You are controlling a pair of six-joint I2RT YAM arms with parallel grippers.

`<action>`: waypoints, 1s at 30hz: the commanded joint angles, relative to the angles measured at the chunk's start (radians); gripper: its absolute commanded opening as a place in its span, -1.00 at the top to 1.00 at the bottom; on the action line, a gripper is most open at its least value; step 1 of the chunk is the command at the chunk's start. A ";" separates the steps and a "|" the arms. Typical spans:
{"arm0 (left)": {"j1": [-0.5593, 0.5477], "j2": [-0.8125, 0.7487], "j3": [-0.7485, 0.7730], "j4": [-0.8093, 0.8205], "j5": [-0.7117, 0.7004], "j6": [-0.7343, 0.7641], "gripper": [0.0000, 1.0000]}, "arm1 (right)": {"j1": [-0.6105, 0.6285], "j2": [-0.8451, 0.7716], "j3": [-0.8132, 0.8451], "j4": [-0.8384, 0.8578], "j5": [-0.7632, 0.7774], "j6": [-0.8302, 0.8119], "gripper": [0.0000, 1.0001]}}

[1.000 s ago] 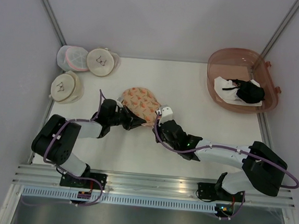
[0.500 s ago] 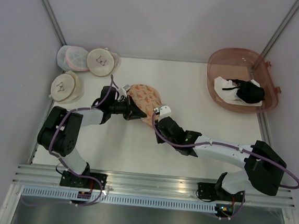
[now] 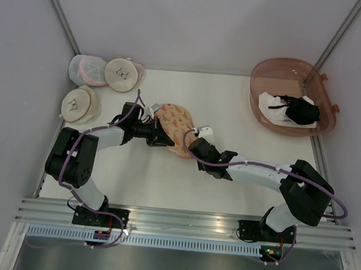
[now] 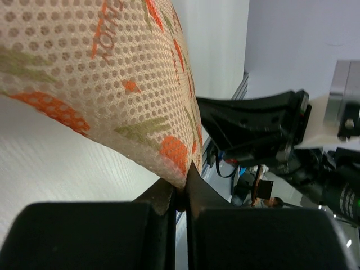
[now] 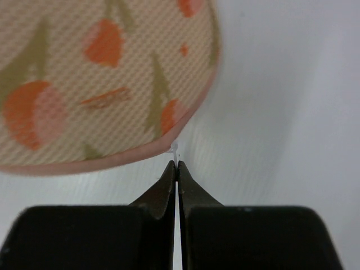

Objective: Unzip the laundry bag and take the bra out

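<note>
We see orange printed letters (image 4: 108, 25) on laundry bag (image 4: 101, 84), tilted and cut off by frame edge; word unreadable to us. Black bra outline drawn on rear cream pouch (image 3: 122, 74) and near cream pouch (image 3: 77, 104).

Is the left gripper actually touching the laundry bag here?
Touching. In the left wrist view the left gripper is shut on the laundry bag, pinching its lower edge.
</note>
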 commanded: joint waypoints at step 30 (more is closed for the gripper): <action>-0.079 -0.387 -0.041 -0.466 -0.725 0.064 -0.50 | -0.135 -0.032 0.065 -0.035 -0.069 -0.069 0.99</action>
